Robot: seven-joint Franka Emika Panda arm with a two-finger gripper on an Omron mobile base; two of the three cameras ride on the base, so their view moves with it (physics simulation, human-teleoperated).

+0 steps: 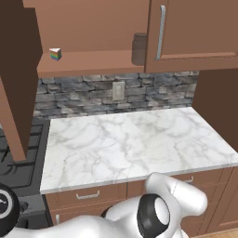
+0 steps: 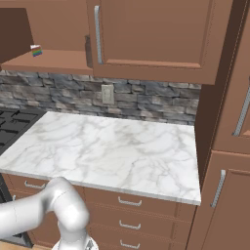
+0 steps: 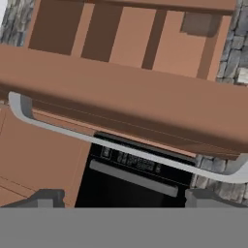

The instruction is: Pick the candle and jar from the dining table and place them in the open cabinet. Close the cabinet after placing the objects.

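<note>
The cabinet [image 1: 93, 62] stands open above the counter, and its left door [image 1: 14, 79] is swung out toward me. The grey jar [image 1: 138, 49] sits on the wooden shelf at its right end, half behind the shut right door [image 1: 195, 32]; it also shows as a dark sliver, the jar [image 2: 88, 51], beside that door's edge. The dining table is out of view. In the hand view my gripper [image 3: 127, 201] is open and empty, its fingertips [image 3: 46, 198] spread just short of the open door's silver bar handle [image 3: 126, 150], which crosses the frame.
The candle, a small rainbow-striped wedge [image 1: 56, 54], rests at the shelf's left end. Below lie a marble counter [image 1: 135, 139] with brown drawers [image 2: 129, 201], a black stove [image 1: 18, 158] to its left, and a tall brown unit [image 2: 229, 146] to its right.
</note>
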